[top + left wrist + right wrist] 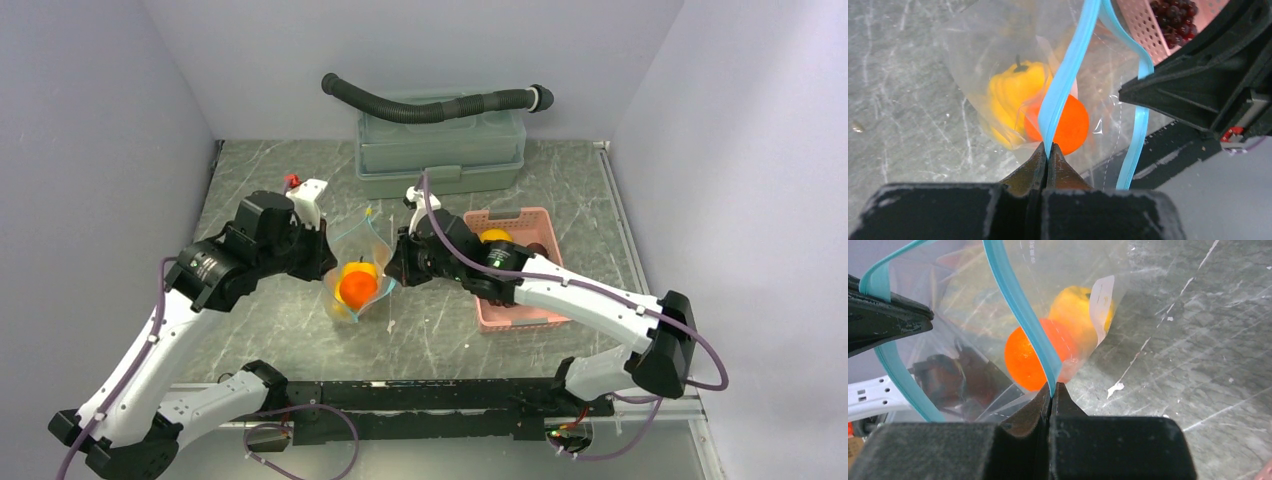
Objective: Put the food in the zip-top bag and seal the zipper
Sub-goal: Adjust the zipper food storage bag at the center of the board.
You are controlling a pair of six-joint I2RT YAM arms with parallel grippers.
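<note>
So far, an orange ball (1070,125) and a yellow bell pepper (1013,90) sit inside the bag (360,290), held up between the arms. The left hand (1047,150) and right hand (1050,390) each pinch one side of the zipper (1068,75), whose mouth gapes. Grapes (1175,20) and a yellow fruit (495,237) lie in the basket (520,315), so loading them and sealing are left.

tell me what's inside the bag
An orange ball and at least one yellow bell pepper show through the bag. Anything under or behind them is hidden.
</note>
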